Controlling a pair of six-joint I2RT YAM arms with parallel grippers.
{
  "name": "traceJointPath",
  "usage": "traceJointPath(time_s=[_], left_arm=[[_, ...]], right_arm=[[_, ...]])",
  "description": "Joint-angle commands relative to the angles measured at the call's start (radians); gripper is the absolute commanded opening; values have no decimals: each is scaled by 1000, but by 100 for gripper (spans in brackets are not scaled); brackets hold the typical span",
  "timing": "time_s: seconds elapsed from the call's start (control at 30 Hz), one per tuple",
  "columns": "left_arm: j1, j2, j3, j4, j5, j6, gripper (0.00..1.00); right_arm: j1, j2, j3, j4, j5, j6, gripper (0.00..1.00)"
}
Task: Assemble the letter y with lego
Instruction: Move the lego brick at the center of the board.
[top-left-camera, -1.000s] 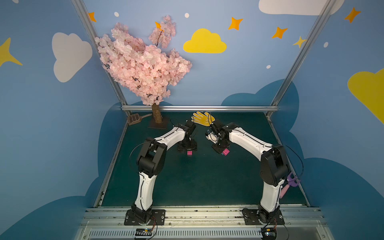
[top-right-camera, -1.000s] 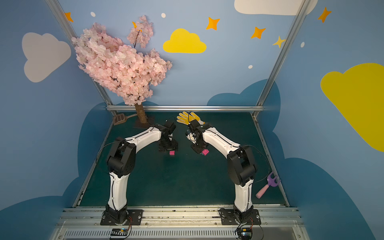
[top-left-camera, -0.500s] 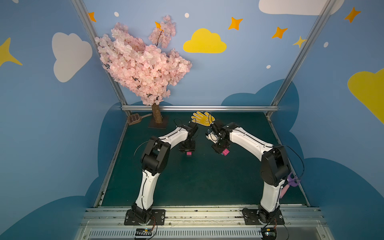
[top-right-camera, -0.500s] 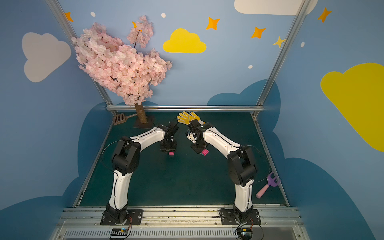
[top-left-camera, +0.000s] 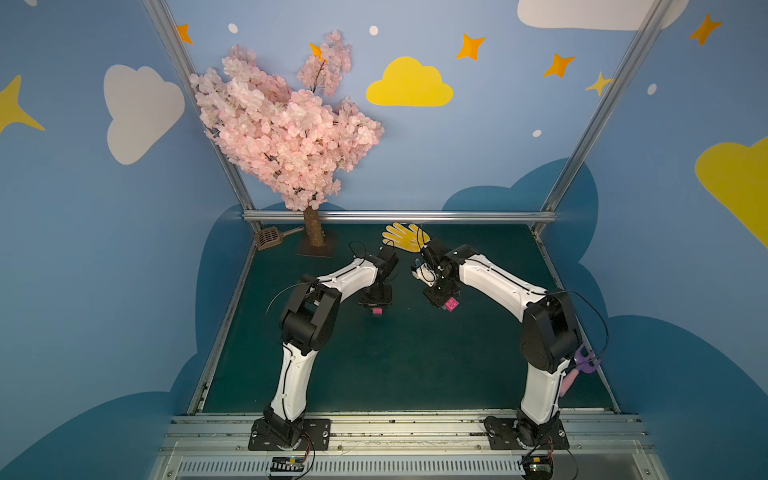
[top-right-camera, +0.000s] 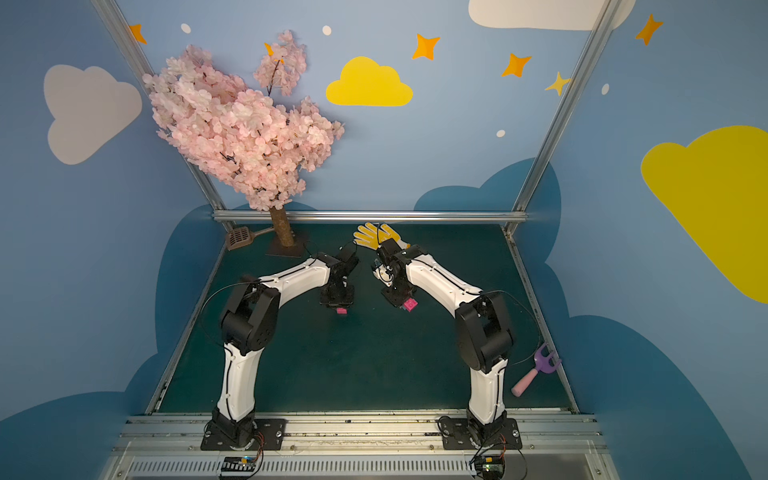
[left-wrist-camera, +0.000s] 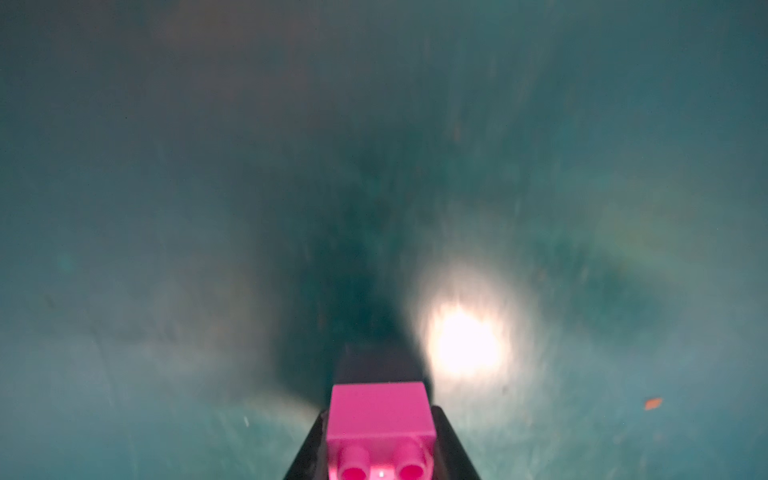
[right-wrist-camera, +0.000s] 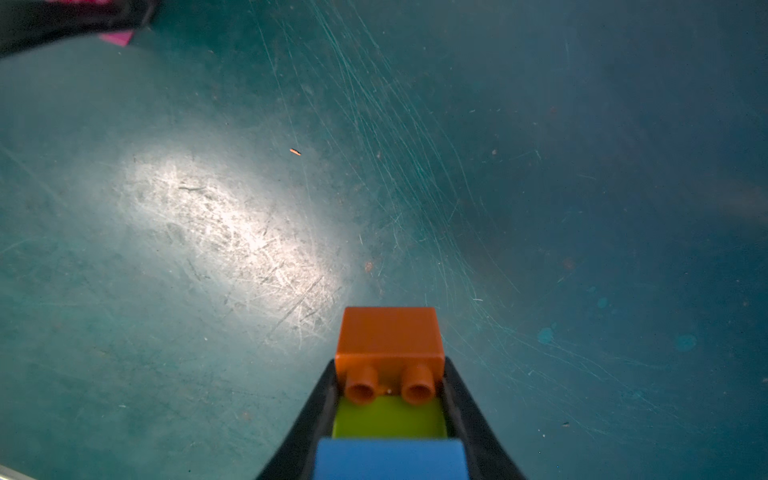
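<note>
The left pincer (top-left-camera: 376, 306) has just snapped shut on a small pink studded plastic brick (left-wrist-camera: 380, 417). Its black jaws, wide a second ago, are now pressed to the brick's two sides near the middle of the dark green table mat (top-left-camera: 374, 374); whether the brick is clear of the mat cannot be told. The right pincer (top-left-camera: 445, 300), unchanged, hangs just across from it, clamped narrow on the half-built letter y (right-wrist-camera: 388, 409): an orange brick (right-wrist-camera: 388, 332) foremost, a lime green brick (right-wrist-camera: 388, 424) behind it, a blue brick (right-wrist-camera: 390, 459) nearest the wrist and, in a top view, a second pink brick (top-right-camera: 410, 304) showing at the tip. With both arms now loaded, the likely next step is carrying the loose pink brick to the cluster and pressing it on as an end piece, and lining up the studs looks the delicate part.
</note>
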Motion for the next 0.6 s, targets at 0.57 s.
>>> traceJointPath(time_s=[0.57], left_arm=[[-149,-224,-304,99,72,-182,31]], right_arm=[[-8,-18,15,-26,-10,26,0]])
